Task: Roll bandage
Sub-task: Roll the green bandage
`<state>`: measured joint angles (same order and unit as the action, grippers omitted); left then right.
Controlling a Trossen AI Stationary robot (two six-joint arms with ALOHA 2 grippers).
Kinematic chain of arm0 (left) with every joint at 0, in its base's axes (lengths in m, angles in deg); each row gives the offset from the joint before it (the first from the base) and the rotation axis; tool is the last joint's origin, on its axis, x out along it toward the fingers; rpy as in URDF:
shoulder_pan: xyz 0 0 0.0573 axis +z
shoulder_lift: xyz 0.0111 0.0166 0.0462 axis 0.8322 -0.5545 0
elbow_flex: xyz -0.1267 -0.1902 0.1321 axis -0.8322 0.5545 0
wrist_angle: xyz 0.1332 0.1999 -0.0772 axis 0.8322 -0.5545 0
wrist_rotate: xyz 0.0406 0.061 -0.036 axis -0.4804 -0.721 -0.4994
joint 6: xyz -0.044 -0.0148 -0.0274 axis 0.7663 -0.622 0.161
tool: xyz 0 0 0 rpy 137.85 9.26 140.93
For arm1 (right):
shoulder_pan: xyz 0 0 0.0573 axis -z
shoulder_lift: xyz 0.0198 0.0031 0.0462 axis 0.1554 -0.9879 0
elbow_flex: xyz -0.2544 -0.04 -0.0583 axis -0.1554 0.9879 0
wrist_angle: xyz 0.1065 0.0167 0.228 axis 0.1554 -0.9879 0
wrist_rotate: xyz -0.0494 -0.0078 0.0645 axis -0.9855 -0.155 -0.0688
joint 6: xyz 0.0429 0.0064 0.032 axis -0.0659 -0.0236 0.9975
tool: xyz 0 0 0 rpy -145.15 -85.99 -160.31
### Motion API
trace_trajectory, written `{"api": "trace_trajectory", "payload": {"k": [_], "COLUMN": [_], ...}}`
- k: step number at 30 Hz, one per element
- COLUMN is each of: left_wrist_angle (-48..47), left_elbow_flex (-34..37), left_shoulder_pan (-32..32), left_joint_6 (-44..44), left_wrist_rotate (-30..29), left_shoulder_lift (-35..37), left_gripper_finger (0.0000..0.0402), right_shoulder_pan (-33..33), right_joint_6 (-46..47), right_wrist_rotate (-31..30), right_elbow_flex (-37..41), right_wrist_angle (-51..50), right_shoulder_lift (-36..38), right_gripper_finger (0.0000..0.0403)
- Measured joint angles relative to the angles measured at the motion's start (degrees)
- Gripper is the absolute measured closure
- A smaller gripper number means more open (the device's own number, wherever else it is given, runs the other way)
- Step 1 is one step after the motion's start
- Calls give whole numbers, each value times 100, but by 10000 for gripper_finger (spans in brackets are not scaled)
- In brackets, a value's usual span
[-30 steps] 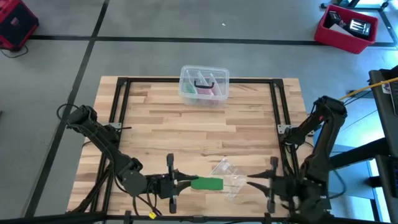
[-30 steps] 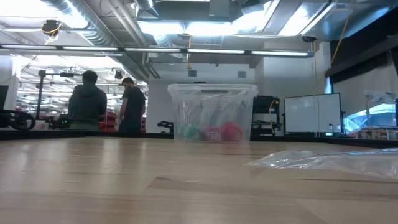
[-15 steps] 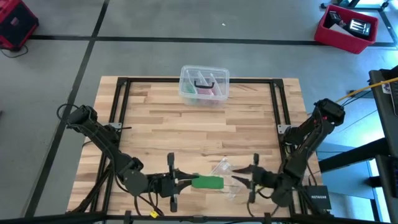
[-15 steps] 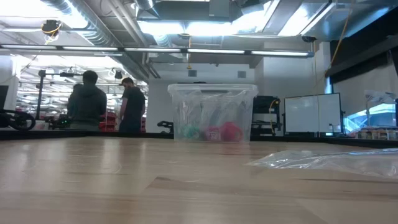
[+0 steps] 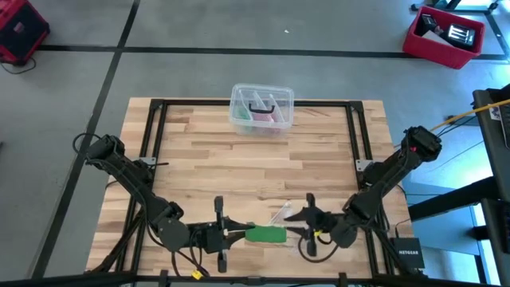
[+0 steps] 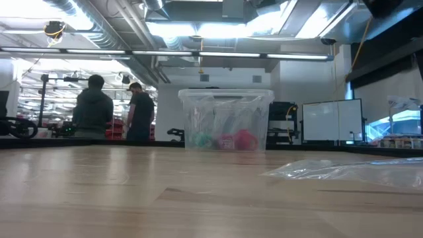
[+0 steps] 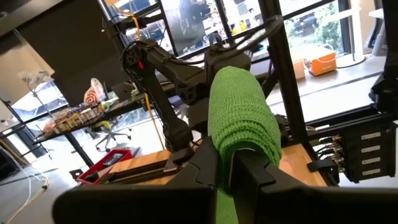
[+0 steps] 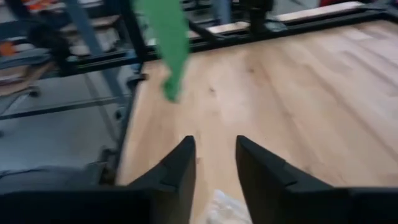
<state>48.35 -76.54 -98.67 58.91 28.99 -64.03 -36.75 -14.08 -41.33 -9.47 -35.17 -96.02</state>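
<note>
Right pincer nearer now — left pincer grips bandage.

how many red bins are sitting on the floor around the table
2: one red bin off the table's far left corner, another red bin off the far right. Others may lie outside the picture.

Even light overhead, blur at the right wrist

Ceiling lamps are glaring at the low view's top; windows are backlighting the left wrist view; the bandage is smearing, upper left of the right wrist view.
</note>
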Motion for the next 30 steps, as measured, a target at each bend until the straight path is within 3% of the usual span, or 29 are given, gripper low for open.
{"api": "trace_trajectory", "payload": {"k": [7,10,15,30], "left_wrist_angle": [-5,-11,-33,-136], "left_elbow_flex": [1,2,2,2], "left_shoulder_pan": [0,0,0,4], "left_joint_6": [93,143,157,244], "left_wrist_rotate": [2,20,22,20], "left_shoulder_lift": [0,0,0,0], "left_gripper_finger": [393,391,389,390], "right_shoulder_pan": [-2,0,-2,124], "right_joint_6": [-791,-1108,-1689,-1485], "right_wrist_rotate": [147,-65,-129,61], "right_elbow_flex": [0,0,0,-2], "right_wrist_angle": [552,878,1785,2560], "right_shoulder_lift": [-262,-513,-757,-767], "right_gripper_finger": [198,180,185,222]}}
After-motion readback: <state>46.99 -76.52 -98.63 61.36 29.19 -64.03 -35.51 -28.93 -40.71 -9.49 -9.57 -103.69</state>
